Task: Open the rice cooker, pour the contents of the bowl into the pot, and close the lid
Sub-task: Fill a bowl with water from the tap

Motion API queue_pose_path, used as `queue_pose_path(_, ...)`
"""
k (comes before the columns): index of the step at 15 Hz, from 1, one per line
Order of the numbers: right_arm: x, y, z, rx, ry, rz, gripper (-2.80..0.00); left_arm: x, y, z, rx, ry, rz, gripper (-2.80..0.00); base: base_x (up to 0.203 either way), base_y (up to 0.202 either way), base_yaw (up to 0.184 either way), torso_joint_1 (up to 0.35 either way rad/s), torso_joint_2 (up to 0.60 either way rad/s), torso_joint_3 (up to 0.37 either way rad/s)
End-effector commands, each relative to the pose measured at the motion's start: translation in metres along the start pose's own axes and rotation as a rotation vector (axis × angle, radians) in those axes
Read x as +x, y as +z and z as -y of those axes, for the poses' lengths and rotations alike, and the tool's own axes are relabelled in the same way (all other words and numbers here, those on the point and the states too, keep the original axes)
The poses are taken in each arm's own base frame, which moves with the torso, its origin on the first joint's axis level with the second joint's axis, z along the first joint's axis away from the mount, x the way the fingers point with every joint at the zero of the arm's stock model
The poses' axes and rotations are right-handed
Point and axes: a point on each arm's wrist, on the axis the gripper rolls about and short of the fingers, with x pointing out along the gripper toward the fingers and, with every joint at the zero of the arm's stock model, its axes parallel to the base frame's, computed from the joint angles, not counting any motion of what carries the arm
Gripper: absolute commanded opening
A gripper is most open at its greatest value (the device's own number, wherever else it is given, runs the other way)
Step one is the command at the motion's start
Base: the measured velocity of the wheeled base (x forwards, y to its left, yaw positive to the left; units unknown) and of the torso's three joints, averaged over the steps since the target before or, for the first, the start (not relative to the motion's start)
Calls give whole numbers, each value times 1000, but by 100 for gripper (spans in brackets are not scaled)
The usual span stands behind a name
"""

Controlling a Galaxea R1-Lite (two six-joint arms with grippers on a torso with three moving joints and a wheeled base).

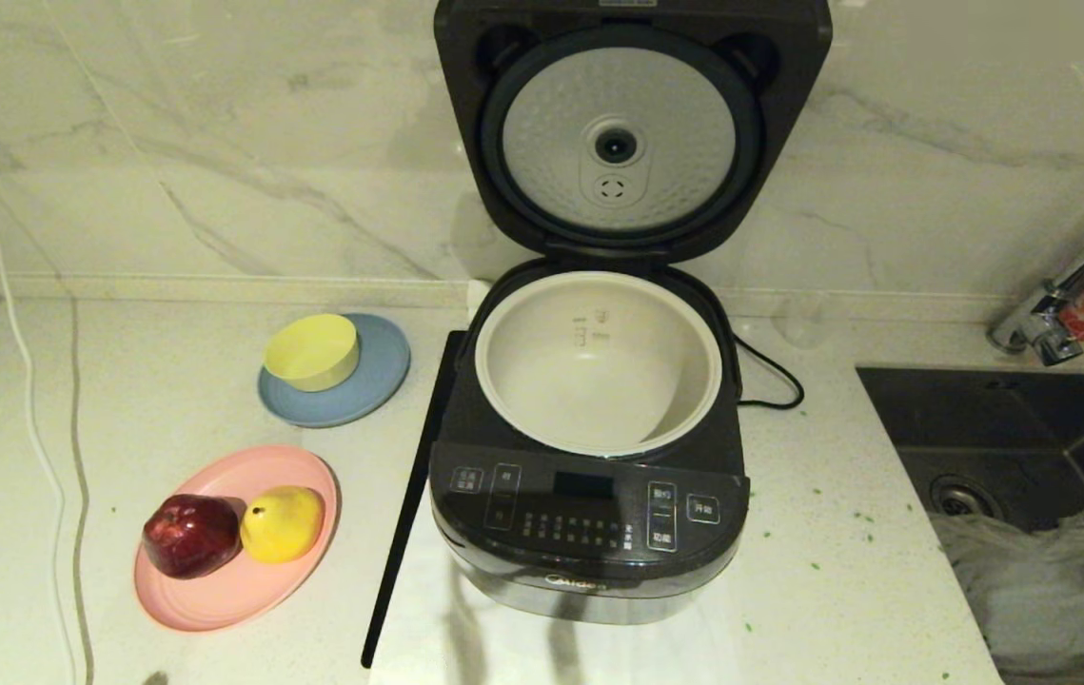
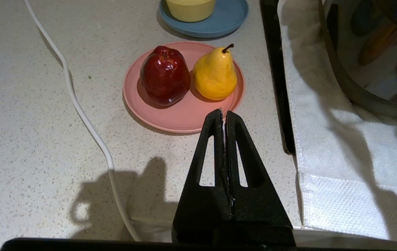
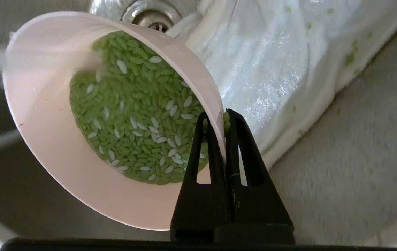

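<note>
Cooker [image 1: 589,514]: set on a white cloth [image 2: 341,167] on the worktop [image 1: 151,381]. Lid [image 1: 632,133] raised upright, its dimpled silver disc shown to the front. Pot [image 1: 599,362] seated inside, nothing seen in it.

Bowl [image 3: 62,139]: pale pink, its rim pinched between the clenched fingers of the right gripper [image 3: 223,116], one finger inside the wall and one outside. It is held tilted over the sink [image 1: 998,428], above a crumpled plastic bag [image 3: 271,69]; in the head view only its edge is seen, at the far right.

Contents [image 3: 139,122]: green grains with some white ones mixed in, heaped in the bowl just beyond the fingertips. A few green bits are scattered on the worktop near the sink.

Left gripper [image 2: 223,113]: fingers pressed together on nothing, held above the worktop. Just beyond the fingertips a pink plate [image 2: 181,115] is found, bearing a red apple [image 2: 165,75] and a yellow pear [image 2: 215,75] side by side. Farther beyond, a yellow bowl [image 2: 190,7] is set on a blue plate [image 2: 219,21]. A white cable [image 2: 79,104] is laid across the worktop to one side of the fingers.
</note>
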Motion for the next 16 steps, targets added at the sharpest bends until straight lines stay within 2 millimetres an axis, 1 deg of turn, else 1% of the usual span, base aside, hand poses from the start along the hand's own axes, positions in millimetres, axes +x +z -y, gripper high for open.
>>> queue_pose_path(1,14,4,4,6,1,-9,-280,1,-2,0,0,0,-6,-280,0,0,0,0,0,0)
queue_pose_path(7,18,4,1,4,19,-30,-280,1,-2,0,0,0,-6,-280,0,0,0,0,0,0)
queue_pose_path(10,19,10,-3,33,30,-16,-280,1,-2,0,0,0,-6,-280,0,0,0,0,0,0)
queue_pose_path(14,11,8,-5,43,45,-52,-280,1,-2,0,0,0,-6,-280,0,0,0,0,0,0)
queue_pose_path(16,3,5,-8,39,43,-59,-280,1,-2,0,0,0,-6,-280,0,0,0,0,0,0)
